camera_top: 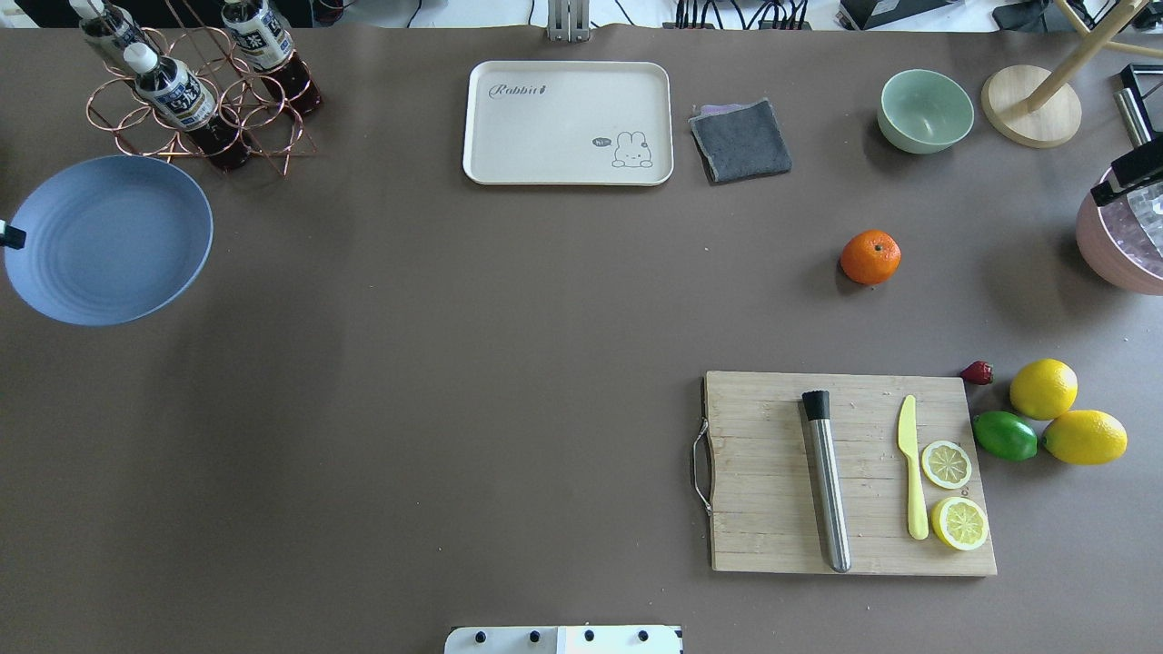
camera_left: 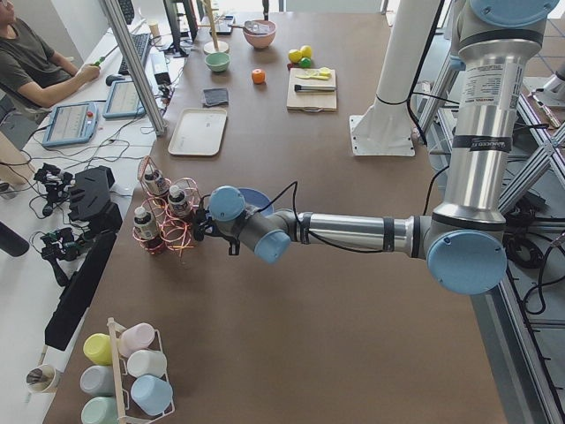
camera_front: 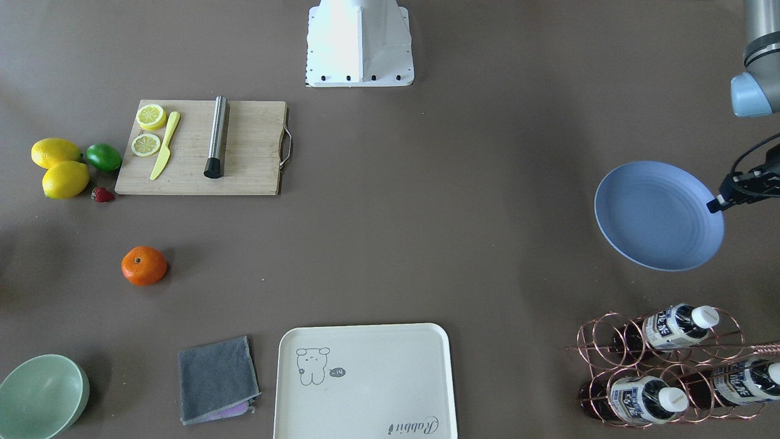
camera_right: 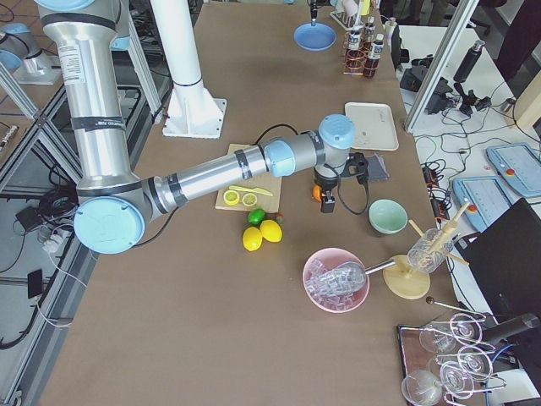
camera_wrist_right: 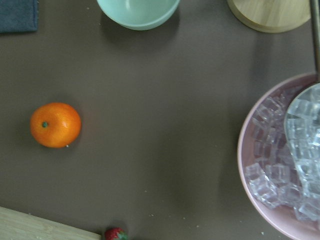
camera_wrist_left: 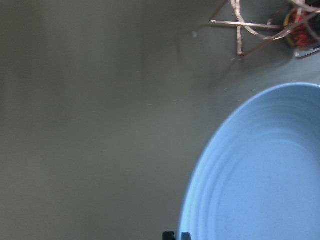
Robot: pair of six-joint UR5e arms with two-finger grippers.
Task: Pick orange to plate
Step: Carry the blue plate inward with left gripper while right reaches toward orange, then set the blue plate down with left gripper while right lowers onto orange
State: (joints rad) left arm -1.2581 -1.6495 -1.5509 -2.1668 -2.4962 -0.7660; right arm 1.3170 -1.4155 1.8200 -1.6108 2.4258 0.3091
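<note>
The orange [camera_top: 870, 257] lies on the brown table on the robot's right side, seen also as orange [camera_front: 144, 266] and orange [camera_wrist_right: 55, 125]. The blue plate [camera_top: 109, 238] lies far off at the table's left end, seen also as plate [camera_front: 658, 213] and plate [camera_wrist_left: 260, 170]. My left gripper [camera_front: 714, 205] hangs over the plate's outer rim, its two fingertips [camera_wrist_left: 169, 235] close together, shut on it. My right gripper [camera_top: 1127, 174] hovers high between the orange and the ice bowl. No fingers show in the right wrist view, but the gripper is open.
A cutting board [camera_top: 772, 472] carries a steel cylinder, a yellow knife and lemon slices. Two lemons [camera_top: 1043, 389], a lime and a strawberry lie beside it. A pink ice bowl [camera_top: 1122, 245], green bowl [camera_top: 925, 111], grey cloth [camera_top: 740, 139], cream tray [camera_top: 568, 123] and bottle rack [camera_top: 195, 91] line the far side.
</note>
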